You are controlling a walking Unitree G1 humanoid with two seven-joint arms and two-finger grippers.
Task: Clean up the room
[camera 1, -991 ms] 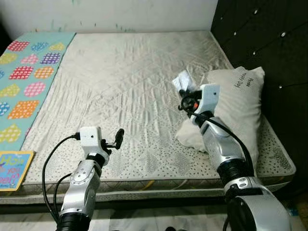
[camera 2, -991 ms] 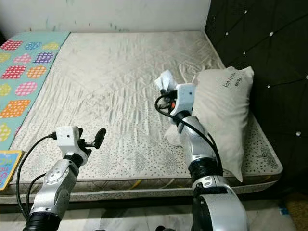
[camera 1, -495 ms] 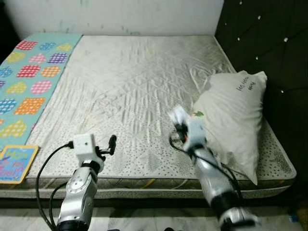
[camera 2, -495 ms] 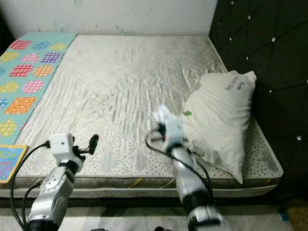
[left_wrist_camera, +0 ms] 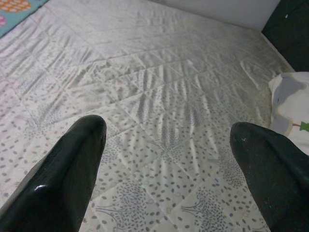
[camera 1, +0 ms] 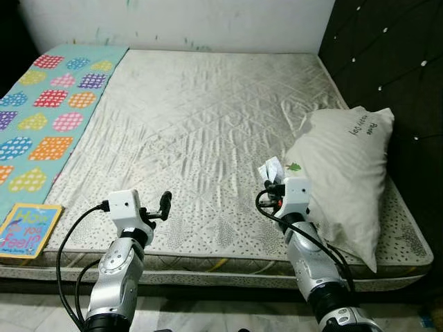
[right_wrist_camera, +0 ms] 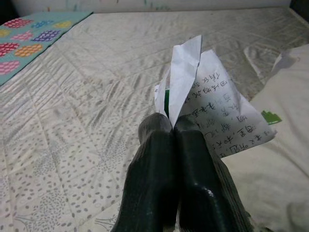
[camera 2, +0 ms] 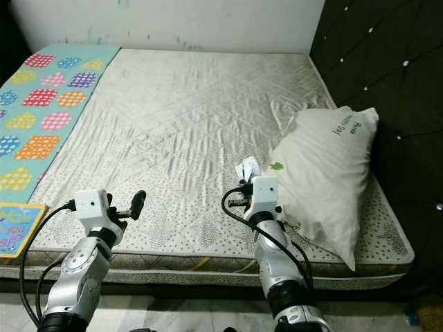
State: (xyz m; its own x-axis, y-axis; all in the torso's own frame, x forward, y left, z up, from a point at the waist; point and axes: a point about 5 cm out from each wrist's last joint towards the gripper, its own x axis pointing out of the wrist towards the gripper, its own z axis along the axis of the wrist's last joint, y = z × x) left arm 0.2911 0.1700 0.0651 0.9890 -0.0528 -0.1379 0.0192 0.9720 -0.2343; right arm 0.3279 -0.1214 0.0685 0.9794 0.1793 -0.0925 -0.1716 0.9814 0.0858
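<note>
Your right tool (right_wrist_camera: pixel 172 126) is clenched on a crumpled sheet of paper (right_wrist_camera: pixel 203 108) with handwriting on it, the 2 black fingers (right_wrist_camera: pixel 190 159) pressed together with the sheet pinched at their tips. You hold it raised above the near part of the bed (camera 1: pixel 194 117), just beside the white pillow (camera 1: pixel 346 173) that lies along the bed's right side against the dark tufted headboard (camera 1: pixel 394 62). Your left tool (left_wrist_camera: pixel 164 145) is released, its 2 fingers (left_wrist_camera: pixel 72 164) spread wide apart with nothing between them, and it hovers well above the near edge of the quilted mattress cover, well apart from the paper. On your left, a teal blanket with coloured squares (camera 1: pixel 48 117) covers the bed's left side, and a colourful book (camera 1: pixel 28 228) lies at the near left corner.
</note>
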